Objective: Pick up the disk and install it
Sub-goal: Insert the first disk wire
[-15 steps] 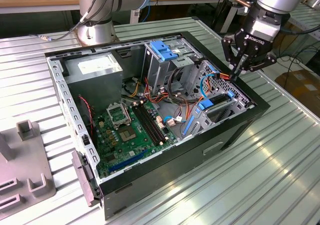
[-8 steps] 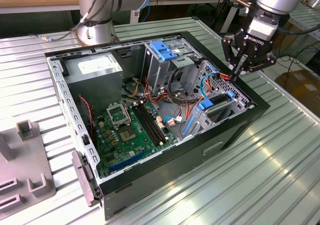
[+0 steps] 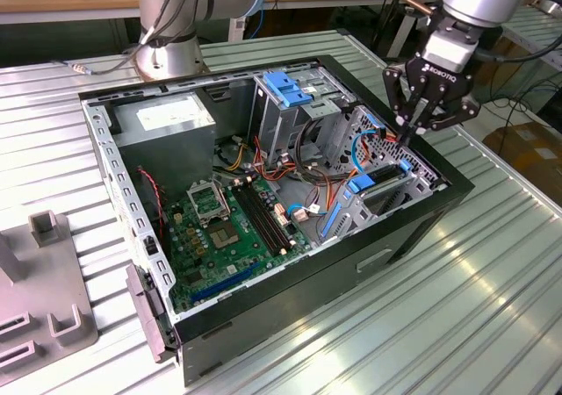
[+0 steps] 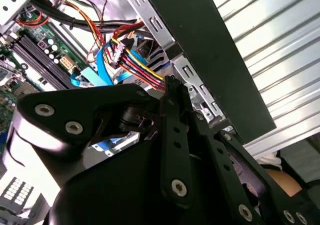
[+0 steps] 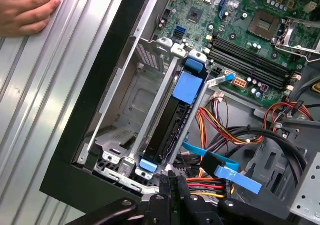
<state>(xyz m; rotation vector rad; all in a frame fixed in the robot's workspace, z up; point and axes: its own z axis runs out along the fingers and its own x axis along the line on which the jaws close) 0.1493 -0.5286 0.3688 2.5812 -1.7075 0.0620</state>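
Note:
The disk stands on edge in a slot of the metal bay at the exterior view's right end of the open computer case. In the first wrist view the disk shows as a dark slab between metal rails, with a blue tab at one end and a blue rail end at the other. My gripper hangs just above that bay with its fingers nearly closed, probably on something thin. In the second wrist view the fingertips sit beside a bundle of coloured power wires.
A person's hand rests on the ribbed table beside the case. Inside the case are the motherboard, a grey power-supply box, a drive cage with a blue latch and blue data cables. A grey fixture sits at the exterior view's left.

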